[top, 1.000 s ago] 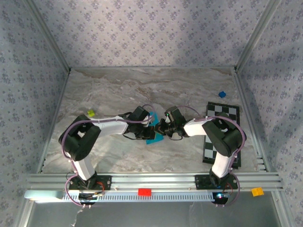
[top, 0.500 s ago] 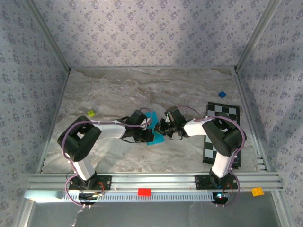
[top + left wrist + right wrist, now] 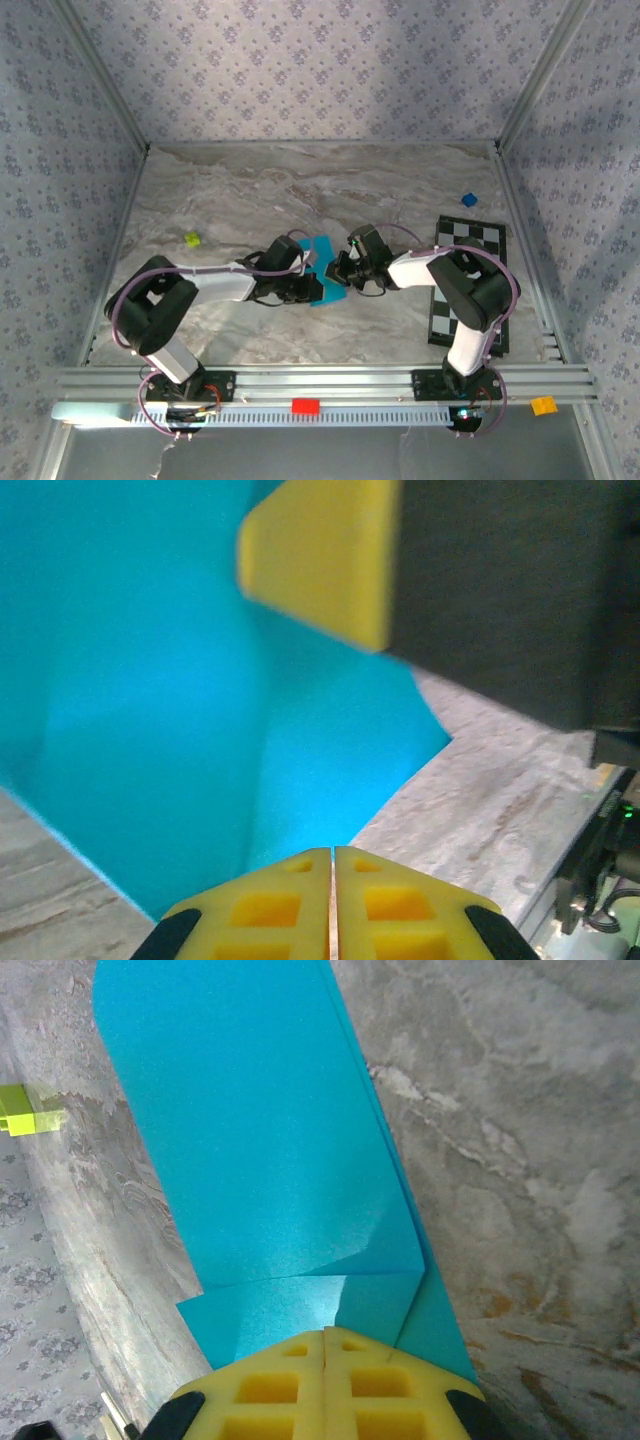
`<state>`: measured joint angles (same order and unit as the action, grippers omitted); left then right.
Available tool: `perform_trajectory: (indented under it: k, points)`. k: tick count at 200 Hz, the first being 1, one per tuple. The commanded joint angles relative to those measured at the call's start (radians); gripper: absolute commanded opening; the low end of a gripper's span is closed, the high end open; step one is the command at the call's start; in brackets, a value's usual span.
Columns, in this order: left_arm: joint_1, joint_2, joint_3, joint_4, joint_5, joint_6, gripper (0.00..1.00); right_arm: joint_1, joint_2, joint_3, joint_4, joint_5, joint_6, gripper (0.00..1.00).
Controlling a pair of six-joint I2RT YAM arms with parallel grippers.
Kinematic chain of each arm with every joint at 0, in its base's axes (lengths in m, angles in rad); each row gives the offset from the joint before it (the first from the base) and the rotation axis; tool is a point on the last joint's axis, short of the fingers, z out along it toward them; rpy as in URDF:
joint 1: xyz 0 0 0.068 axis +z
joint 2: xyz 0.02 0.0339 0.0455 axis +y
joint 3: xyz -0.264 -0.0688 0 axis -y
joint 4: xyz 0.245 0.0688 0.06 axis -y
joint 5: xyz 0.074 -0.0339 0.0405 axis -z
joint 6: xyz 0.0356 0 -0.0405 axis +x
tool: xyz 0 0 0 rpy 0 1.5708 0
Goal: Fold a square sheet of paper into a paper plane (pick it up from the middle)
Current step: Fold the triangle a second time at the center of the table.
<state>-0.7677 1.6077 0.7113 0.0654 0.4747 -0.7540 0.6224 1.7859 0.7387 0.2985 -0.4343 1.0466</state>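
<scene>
The left arm's elbow has swung outward since a second ago. The left gripper [image 3: 332,858] is clenched at the edge of the blue sheet of paper [image 3: 270,1140], mid-table [image 3: 220,190]. The right gripper [image 3: 325,1338] still pinches the folded sheet.

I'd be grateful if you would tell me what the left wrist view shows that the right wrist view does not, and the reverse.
Left wrist: the right gripper from outside, one yellow finger on its black body over the square sheet of paper, and a dark fixture with a green light. Right wrist: the sheet's stacked folded edges and a lime block. Shared: cyan paper meeting shut yellow fingertips over the marble table.
</scene>
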Motion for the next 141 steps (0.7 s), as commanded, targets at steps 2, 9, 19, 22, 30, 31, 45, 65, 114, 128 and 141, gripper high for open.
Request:
perform_trajectory:
  k: [2, 9, 19, 22, 30, 31, 45, 65, 114, 128, 141]
  points:
    - [0.004, -0.037, 0.006, 0.026, -0.02, -0.008, 0.09, -0.003, 0.063, -0.027, -0.162, 0.081, -0.025, 0.0]
    - [0.009, -0.031, 0.007, 0.026, -0.023, -0.01, 0.09, -0.003, 0.063, -0.027, -0.162, 0.081, -0.024, 0.0]
    - [0.016, -0.015, 0.009, 0.03, -0.017, -0.013, 0.09, -0.002, 0.064, -0.03, -0.16, 0.081, -0.023, 0.0]
    - [0.017, -0.01, 0.01, 0.03, -0.015, -0.013, 0.09, -0.002, 0.064, -0.029, -0.159, 0.081, -0.023, 0.0]
    - [0.018, 0.005, 0.012, 0.031, -0.008, -0.015, 0.09, -0.001, 0.064, -0.028, -0.159, 0.082, -0.022, 0.0]
    - [0.018, 0.008, 0.013, 0.031, -0.006, -0.016, 0.09, -0.001, 0.065, -0.028, -0.159, 0.082, -0.022, 0.0]
    - [0.017, 0.034, 0.015, 0.031, 0.01, -0.018, 0.09, -0.001, 0.064, -0.028, -0.159, 0.08, -0.023, 0.0]
    - [0.018, 0.064, 0.001, 0.022, 0.006, -0.025, 0.08, -0.001, 0.063, -0.029, -0.159, 0.08, -0.022, 0.0]
    - [0.016, 0.067, -0.093, 0.028, 0.002, -0.053, 0.06, -0.005, 0.062, -0.039, -0.157, 0.082, -0.024, 0.0]
    - [0.016, 0.052, -0.118, 0.033, 0.002, -0.058, 0.07, -0.006, 0.063, -0.038, -0.156, 0.081, -0.025, 0.0]
    - [0.016, 0.036, -0.13, 0.03, 0.003, -0.059, 0.07, -0.009, 0.064, -0.037, -0.157, 0.081, -0.026, 0.0]
